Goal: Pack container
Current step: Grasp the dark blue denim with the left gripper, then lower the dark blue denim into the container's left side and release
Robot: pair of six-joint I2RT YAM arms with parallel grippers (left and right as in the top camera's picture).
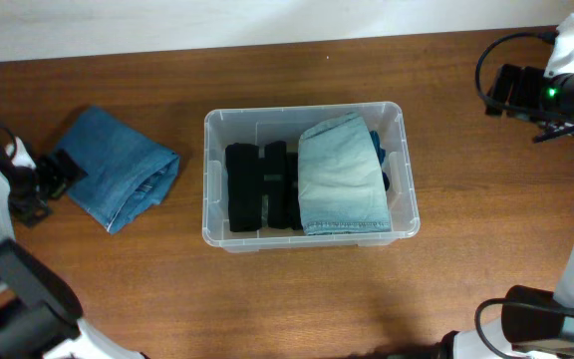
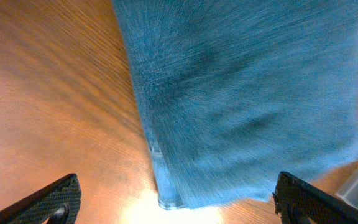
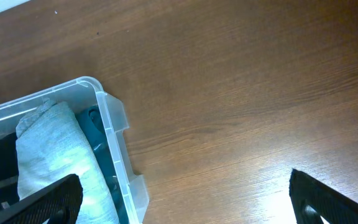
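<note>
A clear container (image 1: 210, 179) sits mid-way along the bench (image 1: 267, 299), holding dark garments (image 1: 257, 184) and pale denim (image 1: 342, 175), with folded blue jeans (image 1: 118, 165) lying left of it below the released left pincer (image 2: 179, 202), and the right pincer (image 3: 185, 202) likewise released.

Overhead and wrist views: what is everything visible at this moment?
container: one, clear plastic, centre of the table
light denim garment: one, pale blue, folded, right half of the container
black garments: apparently two bundles, black, left half of the container
darker garment: one, dark blue, peeking out at the container's right wall beside the light denim
blue jeans: one, mid blue, folded, on the table left of the container
table: one, brown wood
left gripper: one, black, open, at the blue jeans
right gripper: one, black, open, over bare table right of the container
</note>
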